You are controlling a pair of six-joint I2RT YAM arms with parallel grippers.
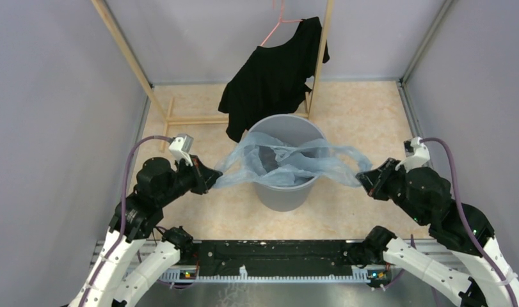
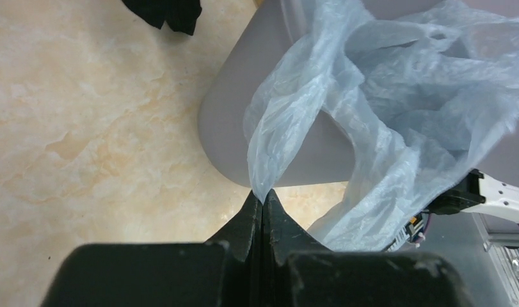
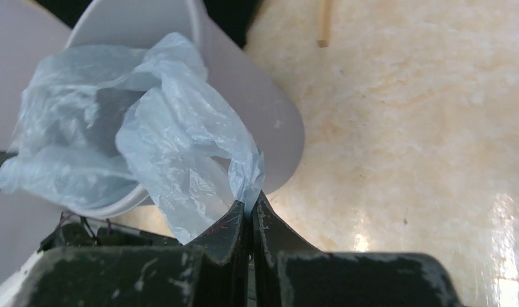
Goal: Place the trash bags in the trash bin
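Status: partly done. The trash bag is stretched across the mouth of the trash bin, which stands on the table between the two arms. The middle of the bag sags into the opening. Both ends run out past the rim, one to the left and one to the right.

The left hand is closed, pinching the left end of the bag between its fingertips. The right hand is closed on the right end in the same way. Both hands are held outside the bin, near rim height.

Remaining, as judged: bring both ends inside the rim and release.

Materials: the bag is a thin, translucent pale blue film, heavily wrinkled and limp. The bin is smooth grey plastic, round, tapering toward its base. The table surface is pale, marbled and glossy.

Beyond the bin, a black shirt hangs on a pink hanger from a wooden frame.
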